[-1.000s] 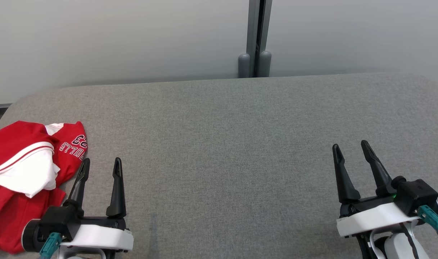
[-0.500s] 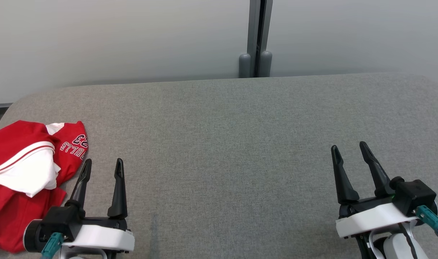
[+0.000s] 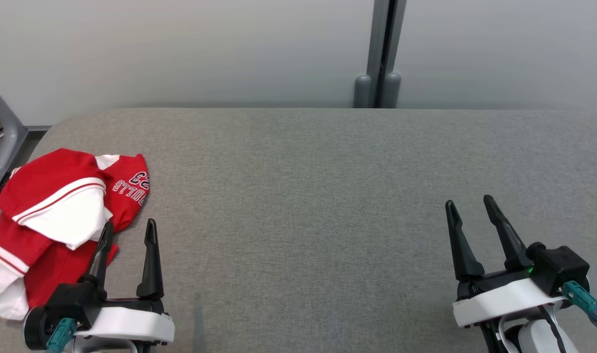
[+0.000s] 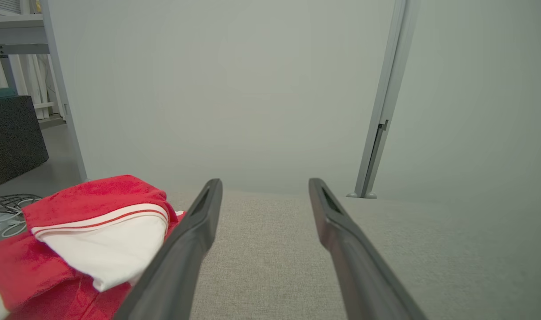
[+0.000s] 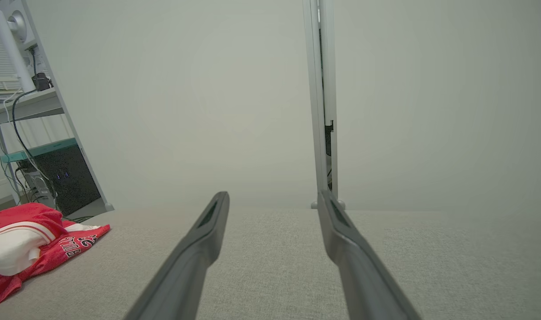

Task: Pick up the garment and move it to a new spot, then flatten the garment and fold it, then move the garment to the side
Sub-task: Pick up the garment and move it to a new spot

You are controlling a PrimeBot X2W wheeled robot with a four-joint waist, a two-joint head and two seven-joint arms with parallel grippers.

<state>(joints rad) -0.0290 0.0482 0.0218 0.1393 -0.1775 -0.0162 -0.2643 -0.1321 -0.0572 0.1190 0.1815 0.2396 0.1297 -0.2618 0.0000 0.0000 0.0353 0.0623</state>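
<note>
The garment (image 3: 58, 211) is a red and white jersey, crumpled in a heap at the left end of the grey padded table (image 3: 327, 196). It lies low on the left in the left wrist view (image 4: 88, 231) and far left in the right wrist view (image 5: 26, 240). My left gripper (image 3: 129, 228) stands open just right of the heap, its left fingertip over the cloth's edge, nothing between the fingers. My right gripper (image 3: 469, 203) is open over bare table at the lower right, holding nothing.
A pale wall with a grey vertical post (image 3: 381, 54) runs behind the table. A grey metal leg (image 3: 4, 132) stands off the table's left end. A dark cabinet and cables (image 5: 61, 182) lie beyond the left side.
The camera has turned left, so the whole picture shifted right. The left gripper now sits closer to the garment's edge. Both grippers stay open.
</note>
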